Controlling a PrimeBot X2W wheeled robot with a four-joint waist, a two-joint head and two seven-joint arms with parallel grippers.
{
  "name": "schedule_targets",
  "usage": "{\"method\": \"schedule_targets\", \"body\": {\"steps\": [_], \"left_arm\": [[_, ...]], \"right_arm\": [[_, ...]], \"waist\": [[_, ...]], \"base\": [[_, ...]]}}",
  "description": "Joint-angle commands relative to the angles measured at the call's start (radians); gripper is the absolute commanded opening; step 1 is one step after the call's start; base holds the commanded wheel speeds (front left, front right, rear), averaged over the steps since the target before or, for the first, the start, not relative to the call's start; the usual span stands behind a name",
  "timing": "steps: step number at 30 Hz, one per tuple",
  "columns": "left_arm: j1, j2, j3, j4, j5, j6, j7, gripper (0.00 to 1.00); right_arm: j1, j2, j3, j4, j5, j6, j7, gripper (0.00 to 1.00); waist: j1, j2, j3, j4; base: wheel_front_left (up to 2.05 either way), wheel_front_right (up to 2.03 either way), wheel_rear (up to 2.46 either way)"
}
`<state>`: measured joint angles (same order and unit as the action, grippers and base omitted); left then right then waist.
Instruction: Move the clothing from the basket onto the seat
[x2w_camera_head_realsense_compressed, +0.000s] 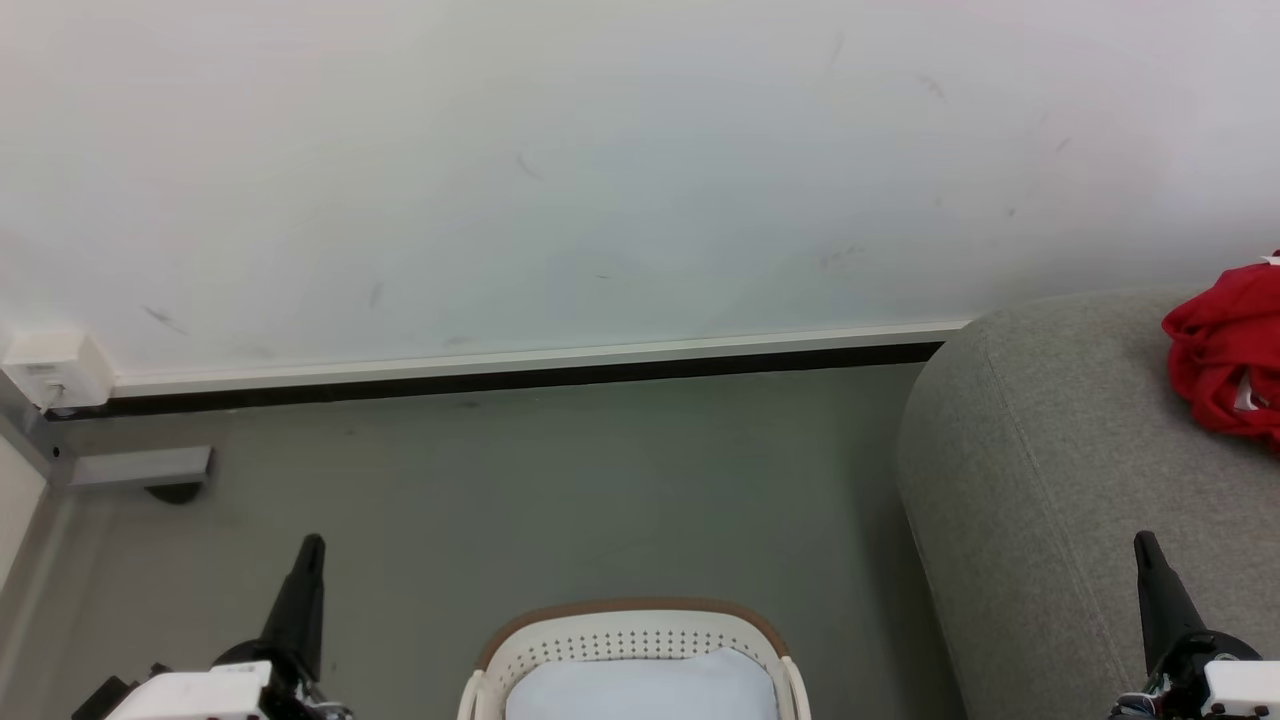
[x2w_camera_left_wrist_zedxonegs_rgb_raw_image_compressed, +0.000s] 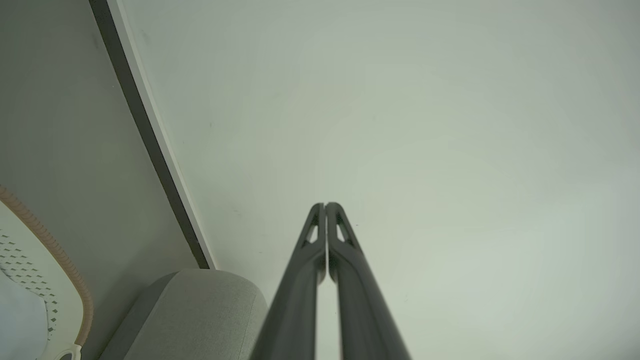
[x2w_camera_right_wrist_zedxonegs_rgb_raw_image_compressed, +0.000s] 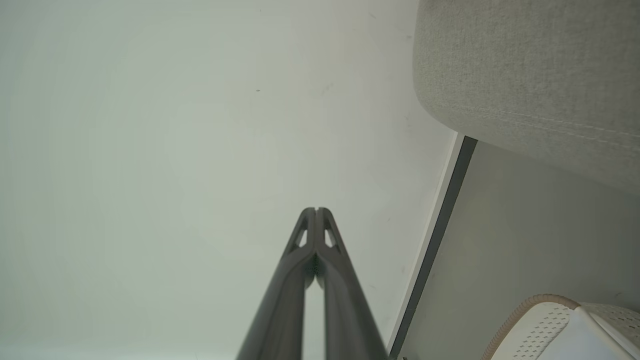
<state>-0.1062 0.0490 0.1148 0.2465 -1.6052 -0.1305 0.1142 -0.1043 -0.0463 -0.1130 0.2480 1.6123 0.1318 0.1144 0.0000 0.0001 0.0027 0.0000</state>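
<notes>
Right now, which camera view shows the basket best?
The head view: the basket sits at bottom centre, showing the full far arc of its brown rim and the holed wall below it. The left wrist view catches a sliver of the basket at its lower left edge; the right wrist view catches one corner at its lower right.

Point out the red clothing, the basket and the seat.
red clothing (x2w_camera_head_realsense_compressed: 1220, 340): head view, middle of the crumpled heap.
basket (x2w_camera_head_realsense_compressed: 630, 640): head view, perforated far wall under the brown rim.
seat (x2w_camera_head_realsense_compressed: 1040, 450): head view, bare grey fabric near its rounded corner.

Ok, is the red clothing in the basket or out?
Out: the clothing lies bunched on the grey seat, away from the basket.
</notes>
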Motion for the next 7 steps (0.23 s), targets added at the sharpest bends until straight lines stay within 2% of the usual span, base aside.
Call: {"method": "schedule_targets", "body": {"steps": [1,7], "left_arm": [[-0.009,0.002,0.002,0.0,-0.014,-0.003,0.003,0.0],[-0.009,0.002,0.002,0.0,-0.014,-0.003,0.003,0.0]], "right_arm": [[-0.012,-0.007,-0.003,-0.006,0.001,-0.002,0.003,0.0],[-0.012,-0.007,-0.003,-0.006,0.001,-0.002,0.003,0.0]], "waist": [[0.0,-0.0001,0.0,0.0],[0.0,-0.0001,0.0,0.0]], "base": [[0.0,0.0,0.0],[0.0,0.0,0.0]]}}
